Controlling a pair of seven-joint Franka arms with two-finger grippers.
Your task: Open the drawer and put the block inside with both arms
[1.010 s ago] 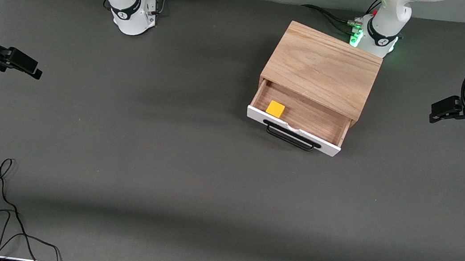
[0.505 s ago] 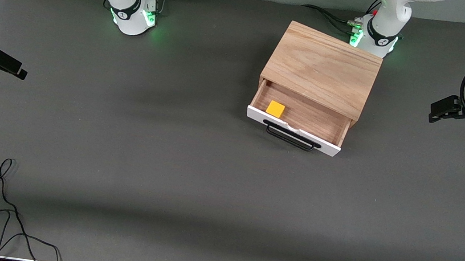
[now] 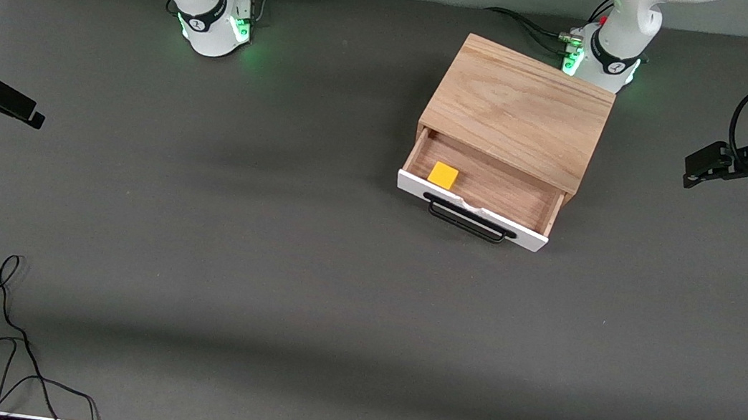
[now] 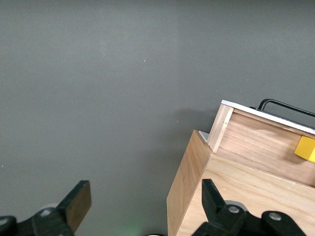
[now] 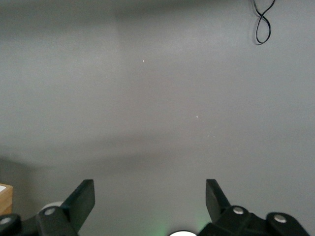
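The light oak cabinet (image 3: 517, 109) stands near the left arm's base. Its drawer (image 3: 477, 196) is pulled out, with white front panel and black bar handle (image 3: 466, 221). The yellow block (image 3: 443, 175) lies inside the drawer, at the end toward the right arm. It also shows in the left wrist view (image 4: 306, 149), with the cabinet's top (image 4: 246, 196) and the handle (image 4: 285, 105). My left gripper (image 4: 146, 202) is open and empty, raised at the left arm's end of the table (image 3: 693, 172). My right gripper (image 5: 150, 199) is open and empty at the right arm's end (image 3: 32, 114).
A loose black cable (image 3: 3, 335) lies on the grey mat near the front camera at the right arm's end; its loop shows in the right wrist view (image 5: 263, 22). Both arm bases (image 3: 214, 23) glow green.
The right gripper drew back toward its end of the table, then stopped. The left arm's wrist lifted and its gripper shifted slightly toward the cabinet. Drawer and block stayed still.
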